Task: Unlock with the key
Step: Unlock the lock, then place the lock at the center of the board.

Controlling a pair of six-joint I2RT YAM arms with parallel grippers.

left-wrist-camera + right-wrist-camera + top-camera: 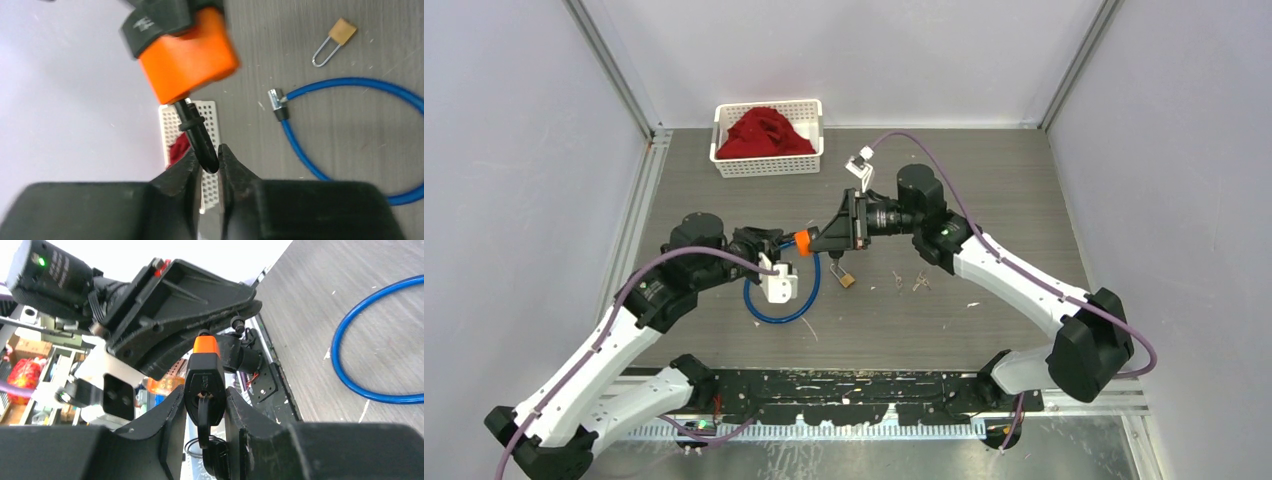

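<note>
The blue cable (345,81) lies in a loop on the desk (984,180). It is nearest the arms, at about 7 o'clock from the lock (202,375). A little gold padlock (341,31) lies at 5 o'clock from the lock. Some small loose keys (914,282) lie at 4 o'clock.

Over the middle of the desk, the right fingers (231,407) squeeze the black and orange lock from both sides. A black key (202,415) sits in the lock's black end. The left fingers (224,156) are pinched tight on a black peg (197,132). The peg sticks out of the lock's orange end. I cannot tell what the peg is.

Far back, at 11 o'clock, stands a white basket (767,165) with a red cloth (764,135) in it.
</note>
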